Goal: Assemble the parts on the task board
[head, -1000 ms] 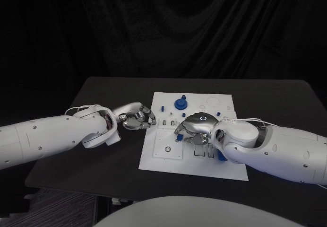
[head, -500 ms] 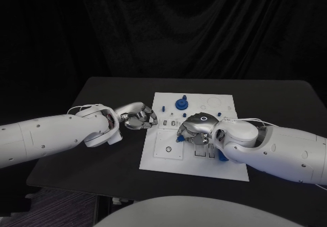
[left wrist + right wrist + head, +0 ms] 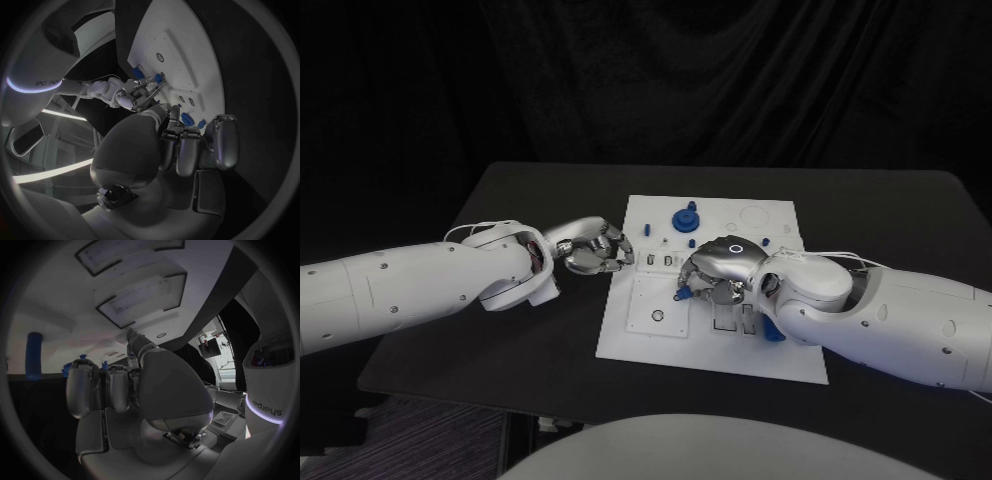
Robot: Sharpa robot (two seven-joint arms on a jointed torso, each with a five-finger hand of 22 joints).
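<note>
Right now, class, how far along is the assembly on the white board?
Not done yet: a large blue part lies flat at the task board's far end. In hand: the right hand holds a small blue piece over the board's middle; the left hand waits beside its edge. Left: small blue pieces still lie loose.

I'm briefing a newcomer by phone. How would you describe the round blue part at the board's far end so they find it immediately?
Start at the white task board in the middle of the black table. Go to its far edge, away from the robot, beyond both hands. There the low, round blue part lies flat on the board, far bigger than the small blue pieces beside it.
</note>
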